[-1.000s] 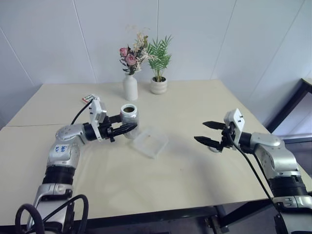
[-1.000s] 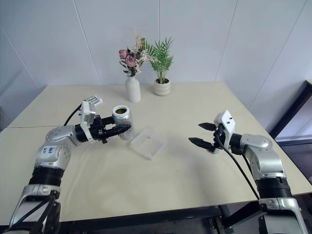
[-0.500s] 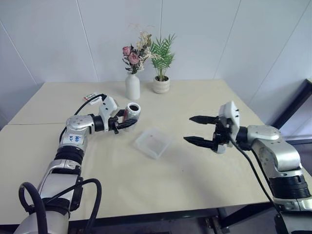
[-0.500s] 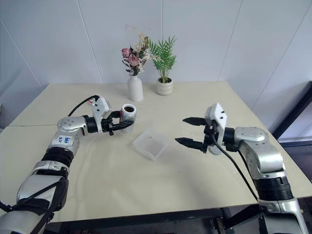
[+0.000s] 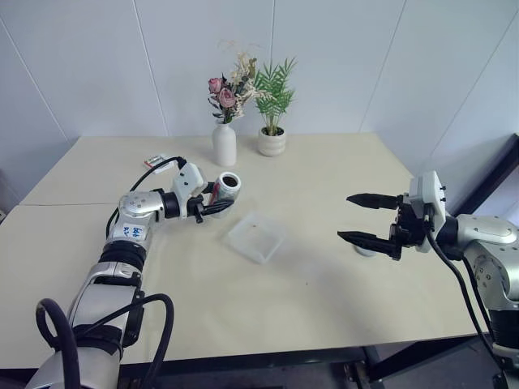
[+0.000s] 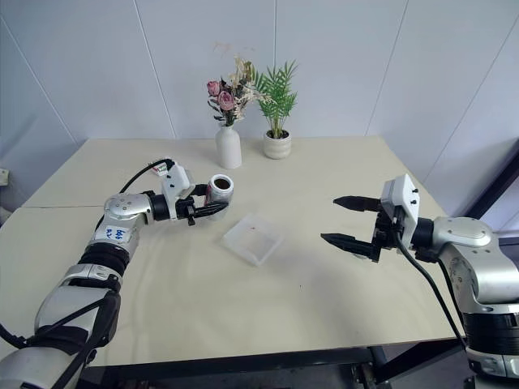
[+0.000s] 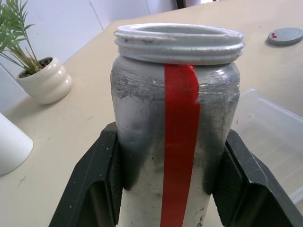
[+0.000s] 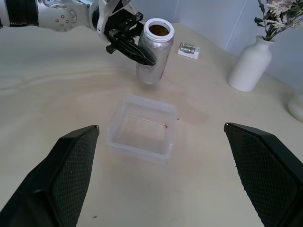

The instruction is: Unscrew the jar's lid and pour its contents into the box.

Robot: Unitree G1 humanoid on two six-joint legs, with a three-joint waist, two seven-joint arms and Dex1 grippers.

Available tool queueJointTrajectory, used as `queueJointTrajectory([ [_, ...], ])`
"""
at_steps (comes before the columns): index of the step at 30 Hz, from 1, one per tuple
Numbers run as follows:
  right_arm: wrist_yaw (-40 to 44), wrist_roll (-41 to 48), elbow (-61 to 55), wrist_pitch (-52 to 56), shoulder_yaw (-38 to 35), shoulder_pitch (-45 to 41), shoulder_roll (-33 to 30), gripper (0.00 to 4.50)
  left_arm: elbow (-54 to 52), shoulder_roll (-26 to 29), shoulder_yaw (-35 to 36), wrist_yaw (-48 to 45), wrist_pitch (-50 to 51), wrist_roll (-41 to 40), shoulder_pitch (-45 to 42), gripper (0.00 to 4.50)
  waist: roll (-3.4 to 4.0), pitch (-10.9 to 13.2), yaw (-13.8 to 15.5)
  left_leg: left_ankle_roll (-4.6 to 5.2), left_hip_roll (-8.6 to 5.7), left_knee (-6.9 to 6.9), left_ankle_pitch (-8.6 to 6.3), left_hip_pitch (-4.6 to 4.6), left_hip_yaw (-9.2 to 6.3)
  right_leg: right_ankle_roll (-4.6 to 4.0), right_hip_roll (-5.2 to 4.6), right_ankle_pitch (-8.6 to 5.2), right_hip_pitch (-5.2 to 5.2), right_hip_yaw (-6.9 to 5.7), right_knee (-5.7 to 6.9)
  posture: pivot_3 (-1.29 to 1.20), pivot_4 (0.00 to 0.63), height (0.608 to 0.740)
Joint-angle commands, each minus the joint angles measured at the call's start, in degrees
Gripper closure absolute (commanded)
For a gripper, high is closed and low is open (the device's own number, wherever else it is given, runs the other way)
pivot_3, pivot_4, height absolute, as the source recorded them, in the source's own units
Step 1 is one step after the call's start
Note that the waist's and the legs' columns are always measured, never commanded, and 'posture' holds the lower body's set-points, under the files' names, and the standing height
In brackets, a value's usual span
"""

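Table: wide, bare around the tray.
Box: beside the jar, empty-looking.
Right gripper: spread wide, holding nothing.
Left gripper: clamped on tilted open jar.
Lid: lying off on the table.
Risk: tipping early could spill contents short of the box.

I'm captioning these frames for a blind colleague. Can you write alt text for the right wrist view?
The left claw holds an open silvery jar, tilted, with brownish contents visible inside, above a table just beyond a clear plastic box. The right claw's two black fingers stand wide apart in the foreground. Behind are a green-and-white packet and a white vase.
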Motion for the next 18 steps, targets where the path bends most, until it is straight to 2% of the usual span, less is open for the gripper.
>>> queueJointTrajectory([
  [1, 0.27, 1.38, -1.55, -0.72, -4.94, 1.92, -3.33, 0.04, 0.13, 0.35, 0.22, -0.19, -1.18, 0.21, -2.24, 2.47, 0.00, 0.00, 0.09, 0.00, 0.00, 0.01, 0.00, 0.00, 0.00, 0.00, 0.00, 0.00, 0.00, 0.00, -0.01, 0.00, 0.150, 0.740],
  [9, -1.18, 1.73, -3.07, -0.83, -4.95, 3.69, -2.88, 0.04, 2.02, 0.21, -0.64, 0.50, -3.00, 1.98, -3.18, 2.47, 0.00, 0.00, -0.12, 0.04, -0.02, 0.05, 0.03, 0.05, 0.04, 0.01, 0.01, 0.01, -0.01, 0.06, 0.15, 0.00, 0.150, 0.740],
  [12, -2.17, 1.95, -3.76, -0.61, -4.56, 3.98, -2.13, 0.04, 2.41, 0.55, -2.91, 3.65, -7.30, 5.54, -3.48, 2.47, 0.00, 0.00, -0.05, 0.04, -0.02, 0.07, 0.04, 0.05, 0.04, 0.01, 0.01, 0.01, 0.00, 0.06, 0.17, 0.00, 0.150, 0.740],
  [14, -2.67, 2.12, -3.81, -0.55, -4.61, 4.16, -1.93, 0.04, 2.67, 0.75, -4.26, 8.16, -11.35, 8.52, -4.16, 2.47, 0.00, 0.00, 0.00, 0.04, -0.03, 0.09, 0.04, 0.05, 0.04, 0.02, 0.00, 0.01, 0.00, 0.08, 0.16, 0.00, 0.150, 0.740],
  [18, -4.10, 2.76, -4.27, -0.14, -4.92, 5.15, -1.26, 0.04, 2.68, 3.50, -14.49, 29.20, -22.97, 26.90, -9.47, 2.47, -0.03, 0.02, 0.16, 0.03, -0.04, 0.10, 0.04, 0.03, 0.03, 0.05, 0.00, 0.03, 0.00, 0.10, 0.15, 0.00, 0.150, 0.740],
])
